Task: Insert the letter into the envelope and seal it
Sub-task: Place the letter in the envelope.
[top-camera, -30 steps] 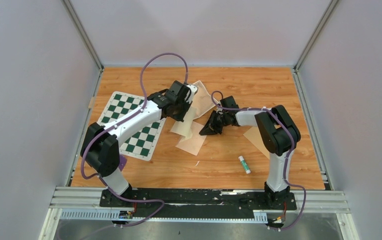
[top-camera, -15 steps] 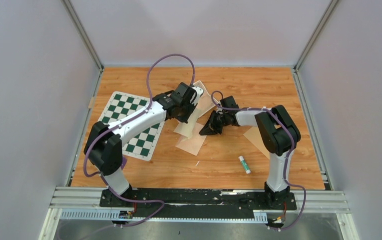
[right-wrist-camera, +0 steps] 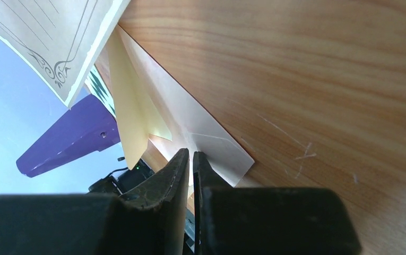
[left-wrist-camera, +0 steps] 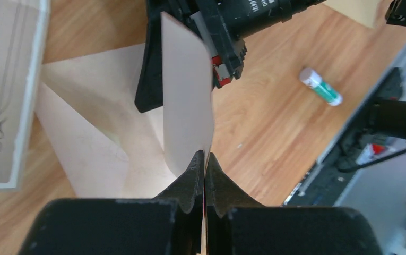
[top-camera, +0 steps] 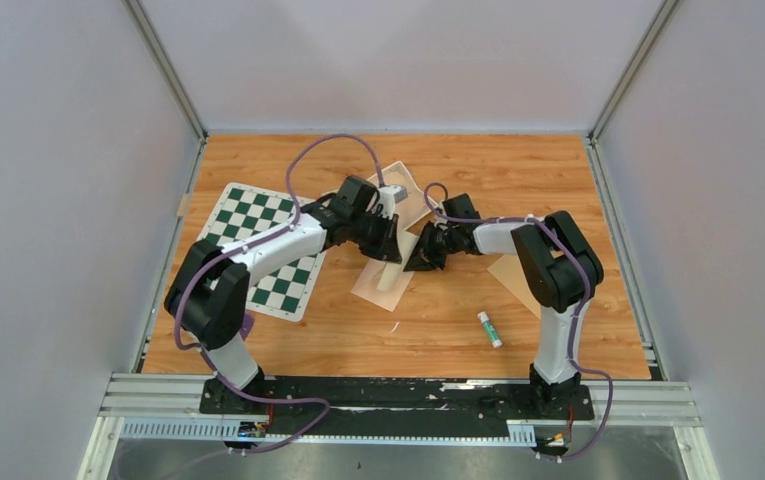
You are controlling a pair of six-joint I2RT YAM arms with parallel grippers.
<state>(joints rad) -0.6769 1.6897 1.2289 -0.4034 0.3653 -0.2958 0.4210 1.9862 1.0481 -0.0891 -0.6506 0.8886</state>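
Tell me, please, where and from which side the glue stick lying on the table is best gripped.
Probably mid-barrel, from straight above. The glue stick lies flat on the table with nothing touching it, its long axis slanting from far left to near right. Fingers set across that axis would close on its round sides; the small ends offer less purchase.

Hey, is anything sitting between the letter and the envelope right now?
Nothing visible does. The letter lies right beside the open envelope, and the left end effector holds the flap up.
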